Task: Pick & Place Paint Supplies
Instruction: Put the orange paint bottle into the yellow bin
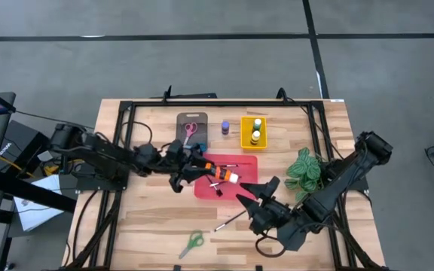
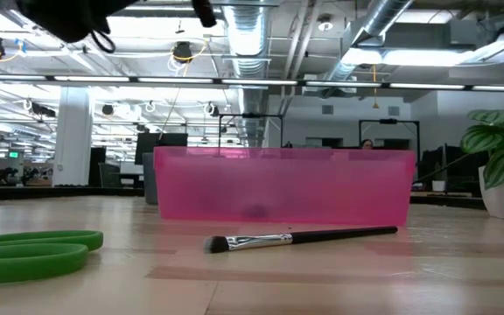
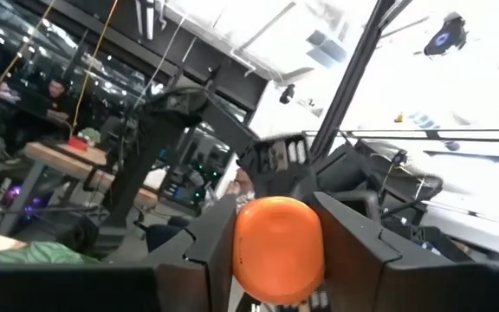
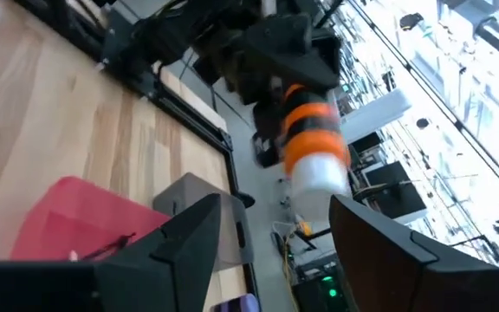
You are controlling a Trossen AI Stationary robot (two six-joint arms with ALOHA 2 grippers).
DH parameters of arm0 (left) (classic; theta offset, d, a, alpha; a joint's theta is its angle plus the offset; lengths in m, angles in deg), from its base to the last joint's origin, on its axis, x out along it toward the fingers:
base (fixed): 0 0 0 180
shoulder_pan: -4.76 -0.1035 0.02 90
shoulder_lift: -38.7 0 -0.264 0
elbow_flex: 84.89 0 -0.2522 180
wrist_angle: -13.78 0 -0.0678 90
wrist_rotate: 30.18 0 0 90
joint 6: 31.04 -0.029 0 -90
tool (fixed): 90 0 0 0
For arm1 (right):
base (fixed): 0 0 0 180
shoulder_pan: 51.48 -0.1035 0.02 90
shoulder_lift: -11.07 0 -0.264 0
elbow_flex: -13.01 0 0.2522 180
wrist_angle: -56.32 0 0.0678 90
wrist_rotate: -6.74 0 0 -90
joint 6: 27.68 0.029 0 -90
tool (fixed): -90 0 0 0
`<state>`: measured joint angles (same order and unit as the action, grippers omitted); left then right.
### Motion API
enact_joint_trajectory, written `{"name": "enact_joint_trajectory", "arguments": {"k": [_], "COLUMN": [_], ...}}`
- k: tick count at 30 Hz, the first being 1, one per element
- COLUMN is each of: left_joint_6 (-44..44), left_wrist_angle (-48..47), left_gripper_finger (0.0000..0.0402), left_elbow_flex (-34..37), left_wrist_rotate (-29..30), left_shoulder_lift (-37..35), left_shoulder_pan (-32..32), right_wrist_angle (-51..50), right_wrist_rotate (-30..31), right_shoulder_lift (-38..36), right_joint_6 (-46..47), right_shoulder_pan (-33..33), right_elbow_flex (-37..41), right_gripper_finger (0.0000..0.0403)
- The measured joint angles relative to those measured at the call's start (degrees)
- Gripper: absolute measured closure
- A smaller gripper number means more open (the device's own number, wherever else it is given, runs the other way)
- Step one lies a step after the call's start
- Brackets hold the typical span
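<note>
From above, the red tray [image 1: 232, 183] holds a brush, the grey tray [image 1: 191, 129] pink scissors [image 1: 190, 129], the yellow tray [image 1: 253, 133] two bottles, while the left gripper [image 1: 215, 173] clamps the orange paint bottle [image 1: 224, 176] over the red tray; in its wrist view the bottle [image 3: 278, 247] sits between its fingers [image 3: 358, 251]; the right gripper [image 1: 251, 197], jaws apart and empty, waits at the bottle's four o'clock.

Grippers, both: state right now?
Left gripper: shut on the orange-and-white paint bottle, above the red tray.
Right gripper: open, empty, facing that bottle.

Green scissors [image 2: 33, 254] cut off at low view's edge.
</note>
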<state>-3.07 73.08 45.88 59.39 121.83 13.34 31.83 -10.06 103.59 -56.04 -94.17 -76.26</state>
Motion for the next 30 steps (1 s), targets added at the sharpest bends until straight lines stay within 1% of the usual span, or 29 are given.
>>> {"name": "enact_joint_trajectory", "arguments": {"k": [6, 10, 13, 18, 30], "left_joint_6": [1.7, 2.8, 4.1, 4.2, 4.0], "left_wrist_angle": [0.3, 2.0, 4.1, 5.8, 6.8], "left_gripper_finger": [0.0274, 0.0275, 0.0275, 0.0273, 0.0275], "left_elbow_flex": [-4.0, -5.2, -5.4, -5.4, -5.4], "left_wrist_rotate": [-1.4, -1.6, -1.6, -1.5, -0.8], "left_shoulder_lift": [5.2, 7.6, 8.3, 8.4, 8.5], "left_shoulder_pan": [0.2, 0.4, 0.8, 1.7, 2.7], "right_wrist_angle": [0.8, 3.0, 3.6, 3.6, 5.6], "right_wrist_rotate": [0.3, 0.4, 0.6, 3.4, 3.5], "right_shoulder_lift": [-0.2, -0.3, -0.3, -0.3, -0.3], "right_joint_6": [-0.2, -1.7, -2.3, -2.3, -3.2], "right_shoulder_pan": [-0.5, -1.0, -1.3, -2.0, -1.0], "right_elbow_flex": [-0.1, -0.1, -0.1, -0.1, -0.1], "right_gripper_finger": [0.0198, 0.0203, 0.0206, 0.0214, 0.0224]}}
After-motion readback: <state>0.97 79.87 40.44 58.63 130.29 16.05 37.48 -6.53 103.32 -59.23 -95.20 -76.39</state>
